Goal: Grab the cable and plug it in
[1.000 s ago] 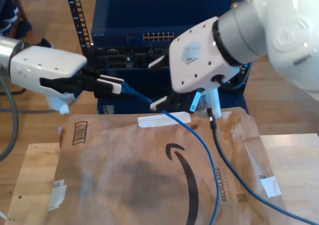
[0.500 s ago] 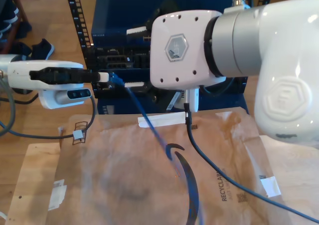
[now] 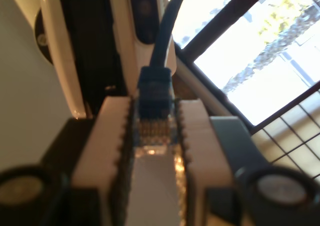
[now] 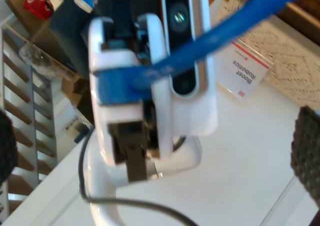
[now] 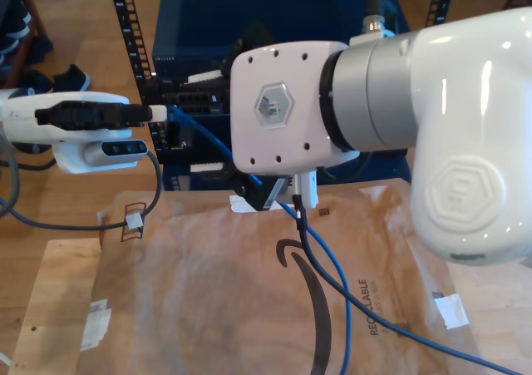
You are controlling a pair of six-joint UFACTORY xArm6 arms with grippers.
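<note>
The blue cable runs from my first gripper down across the paper envelope. Its translucent plug sits pinched between the white ribbed fingers of my first gripper, which reaches in level from the exterior view's left. It holds the plug up in the air in front of my open second gripper. My second gripper hangs under the big white arm in the middle of the exterior view. Its dark fingers stand wide apart, and the cable crosses ahead of them untouched.
A dark blue equipment rack stands behind the table. A brown paper envelope covers the wooden tabletop. A thicker dark cable drops from the second arm's wrist over the envelope. A grey hose loops under the first arm.
The first gripper has levelled out and lifted the plug up. The big second arm has swung toward the exterior view's left, covering more of the rack.
</note>
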